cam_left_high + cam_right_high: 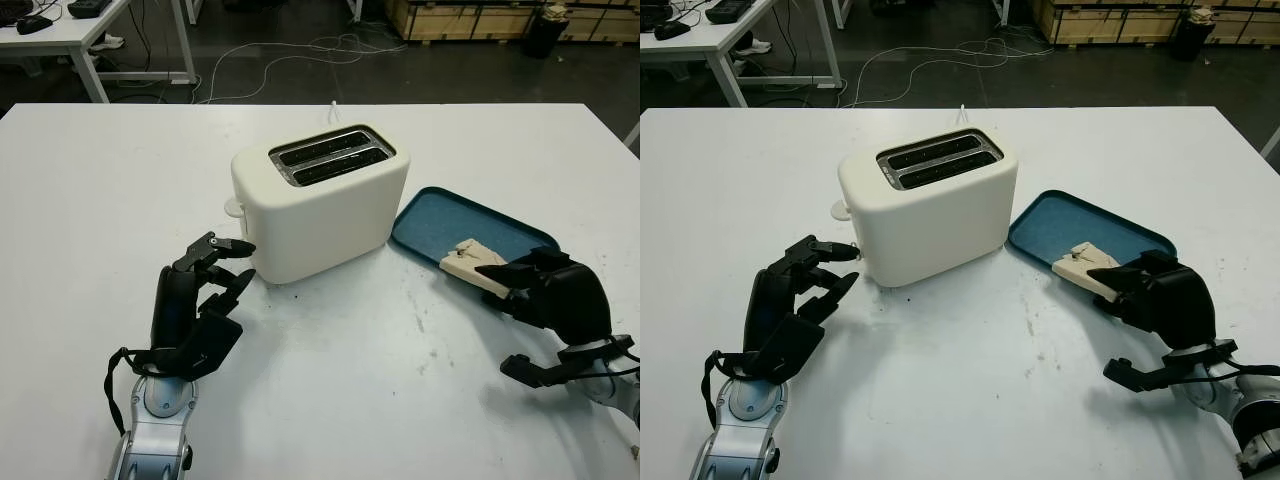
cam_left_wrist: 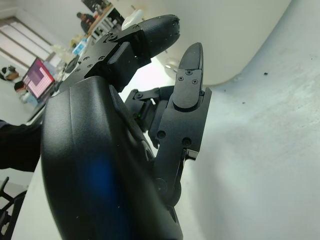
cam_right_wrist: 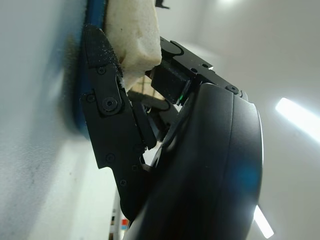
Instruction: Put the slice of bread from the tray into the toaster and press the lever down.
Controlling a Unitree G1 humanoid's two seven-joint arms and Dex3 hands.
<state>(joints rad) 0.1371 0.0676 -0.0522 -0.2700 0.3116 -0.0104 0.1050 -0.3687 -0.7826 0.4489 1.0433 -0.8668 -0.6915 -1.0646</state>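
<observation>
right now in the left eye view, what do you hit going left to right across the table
left hand → toaster → tray → bread → right hand

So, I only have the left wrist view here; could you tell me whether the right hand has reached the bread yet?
Observer: Yes. The right hand is at the near edge of the blue tray, fingers closed around the slice of bread.
Operator: Thank you. Is the bread off the tray?
Observer: Not clearly; in the head views it sits low over the tray's near edge.
Operator: And are the toaster slots free?
Observer: Both slots of the toaster look empty from above.
Operator: Where is my left hand relative to it?
Observer: The left hand is open beside the toaster's lever end.
</observation>
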